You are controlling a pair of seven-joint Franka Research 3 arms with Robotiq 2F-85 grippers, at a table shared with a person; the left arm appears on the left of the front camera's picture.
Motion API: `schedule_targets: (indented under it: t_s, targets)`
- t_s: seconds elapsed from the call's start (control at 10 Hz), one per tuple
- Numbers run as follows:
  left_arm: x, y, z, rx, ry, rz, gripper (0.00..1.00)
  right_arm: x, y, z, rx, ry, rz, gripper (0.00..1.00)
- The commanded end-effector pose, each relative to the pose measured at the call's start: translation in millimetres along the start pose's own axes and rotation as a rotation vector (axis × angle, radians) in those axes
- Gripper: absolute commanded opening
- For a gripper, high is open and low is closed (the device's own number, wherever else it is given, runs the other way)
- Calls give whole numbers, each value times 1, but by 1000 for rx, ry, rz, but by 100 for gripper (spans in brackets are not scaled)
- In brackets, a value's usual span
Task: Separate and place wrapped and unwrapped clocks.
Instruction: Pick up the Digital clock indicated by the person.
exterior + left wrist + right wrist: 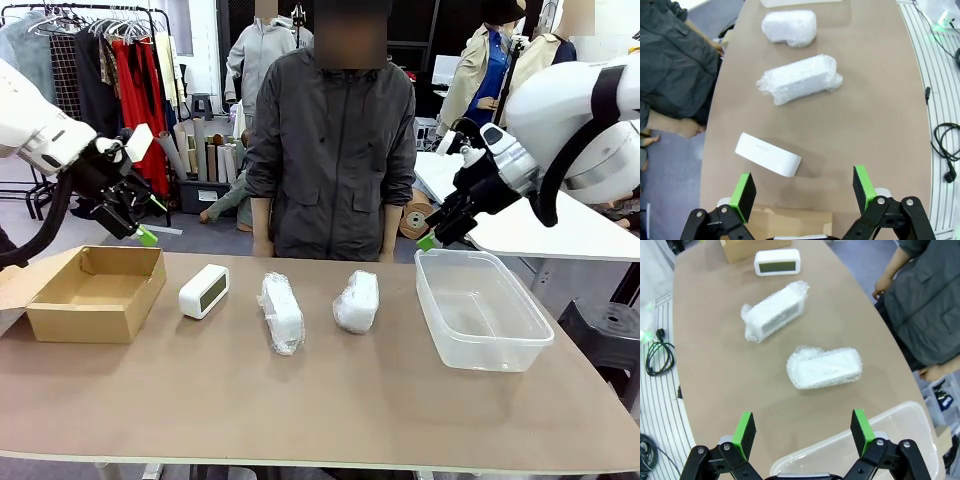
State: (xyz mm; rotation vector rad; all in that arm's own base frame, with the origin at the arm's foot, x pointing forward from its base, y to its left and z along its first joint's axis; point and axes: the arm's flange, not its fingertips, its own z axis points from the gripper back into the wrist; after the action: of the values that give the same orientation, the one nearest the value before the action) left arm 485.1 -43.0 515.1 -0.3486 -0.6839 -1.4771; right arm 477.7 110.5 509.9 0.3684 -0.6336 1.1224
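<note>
Hovering at the table ends, I hold the left gripper [804,186] spread above the box [80,325] and the right gripper [802,426] spread above the tub [490,355], each likely serving one bin. The bare clock [204,291], long wrapped clock [281,312] and rounder wrapped clock [356,301] lie between, untouched.

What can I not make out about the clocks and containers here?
1. Bare clock: display too small to read, front and right wrist views; turned away, left wrist view.
2. Middle wrapped clock and right wrapped clock: wrap hides their faces, every view.
3. Cardboard box: cut by the bottom edge, left wrist view.
4. Clear tub: cut by the bottom edge, right wrist view.
</note>
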Motion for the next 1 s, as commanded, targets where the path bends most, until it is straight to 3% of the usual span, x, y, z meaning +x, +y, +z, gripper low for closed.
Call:
schedule_targets:
  t_s: [0.0,0.1,0.2,0.3,0.5,0.9]
  targets:
    - [-2,1,1,1,-6,10,100,-3,-3,2,0,-7,-7,100]
    - [-13,9,-6,-92,-51,63,100,-12,-13,4,9,-73,56,100]
    - [-22,18,-5,-163,-101,65,100,-8,-23,9,126,-144,111,100]
    - [-27,31,-2,-175,-130,69,100,-5,-31,12,156,-175,161,100]
    - [-33,50,4,-143,-167,72,100,-4,-46,19,198,-209,207,100]
    - [-27,64,21,-60,-132,74,100,0,-53,26,226,-209,253,100]
